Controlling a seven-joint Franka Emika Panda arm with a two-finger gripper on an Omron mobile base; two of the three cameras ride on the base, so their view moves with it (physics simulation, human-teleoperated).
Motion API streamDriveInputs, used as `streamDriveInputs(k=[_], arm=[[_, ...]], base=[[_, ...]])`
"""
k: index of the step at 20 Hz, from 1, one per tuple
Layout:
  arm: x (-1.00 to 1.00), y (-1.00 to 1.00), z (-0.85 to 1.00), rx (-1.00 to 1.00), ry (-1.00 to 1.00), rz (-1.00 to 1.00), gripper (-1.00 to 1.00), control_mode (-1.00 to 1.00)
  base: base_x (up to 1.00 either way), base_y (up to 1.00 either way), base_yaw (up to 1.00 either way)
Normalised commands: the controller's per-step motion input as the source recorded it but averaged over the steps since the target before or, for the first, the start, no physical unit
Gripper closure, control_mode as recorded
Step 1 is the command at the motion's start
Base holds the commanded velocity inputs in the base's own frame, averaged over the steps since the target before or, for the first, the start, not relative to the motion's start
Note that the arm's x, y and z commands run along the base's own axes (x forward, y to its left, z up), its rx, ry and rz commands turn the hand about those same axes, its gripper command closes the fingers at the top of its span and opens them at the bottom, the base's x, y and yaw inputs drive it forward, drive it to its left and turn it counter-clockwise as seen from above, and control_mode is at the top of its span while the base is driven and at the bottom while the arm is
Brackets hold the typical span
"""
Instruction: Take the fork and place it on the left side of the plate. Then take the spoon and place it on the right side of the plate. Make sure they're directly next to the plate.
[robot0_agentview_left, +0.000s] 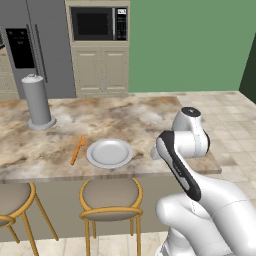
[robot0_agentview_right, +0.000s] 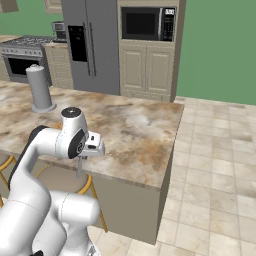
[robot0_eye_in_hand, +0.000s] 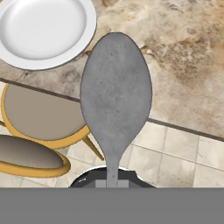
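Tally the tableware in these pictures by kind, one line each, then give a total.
Thin orange fork, lying left of the plate: 1
Round light grey-white plate on the marble counter: 1
Slim grey metal spoon, held in the shut pincer by its handle: 1
Total: 3

spoon (robot0_eye_in_hand: 116, 94): matt grey metal, faintly grainy | plate (robot0_agentview_left: 110, 153): smooth pale grey-white, soft sheen (ceramic-like) | fork (robot0_agentview_left: 77, 150): plain orange, matt | tabletop (robot0_agentview_left: 125, 117): polished brown-cream marble, veined | stools (robot0_agentview_left: 111, 199): glossy orange frames, dull taupe seat pads | canister (robot0_agentview_left: 36, 100): brushed grey metal | floor (robot0_agentview_right: 220, 170): beige tile
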Motion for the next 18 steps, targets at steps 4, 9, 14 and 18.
streamDriveInputs(k=[4, 9, 14, 18], arm=[[0.00, 0.00, 0.00, 0.00, 0.00, 0.00, 1.00, 1.00], [0.00, 0.00, 0.00, 0.00, 0.00, 0.00, 1.00, 1.00], [0.00, 0.00, 0.00, 0.00, 0.00, 0.00, 1.00, 1.00], [0.00, 0.00, 0.00, 0.00, 0.00, 0.00, 1.00, 1.00]], base=[[0.00, 0.00, 0.00], [0.00, 0.00, 0.00], [0.00, 0.00, 0.00], [0.00, 0.00, 0.00]])
